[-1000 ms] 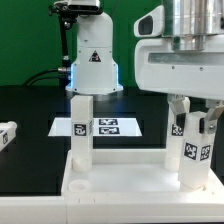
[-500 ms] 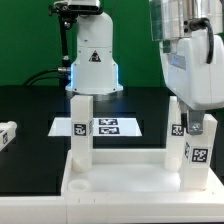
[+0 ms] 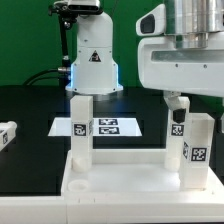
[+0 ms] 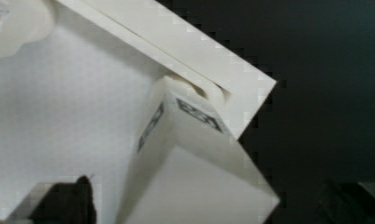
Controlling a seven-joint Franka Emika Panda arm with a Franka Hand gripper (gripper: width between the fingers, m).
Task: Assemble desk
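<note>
White desk top (image 3: 110,180) lying upside down at the near edge of the black table (image 3: 30,110), rim up. One tagged leg (image 3: 81,126) upright in its left corner, two more legs upright on the right. Gripper (image 3: 178,112) just above and behind the front right leg; open. Loose leg (image 3: 8,134) far left. Marker board (image 3: 108,126) behind.

White plastic rimmed tabletop (image 3: 125,178) at front of black table (image 3: 30,110). Three white blocky square legs stand upright in it: one (image 3: 80,128) on exterior view's left, two (image 3: 195,150) on right. Flat white marker board (image 3: 110,127) lies behind. Fourth tagged leg (image 3: 8,134) lies far left.
</note>
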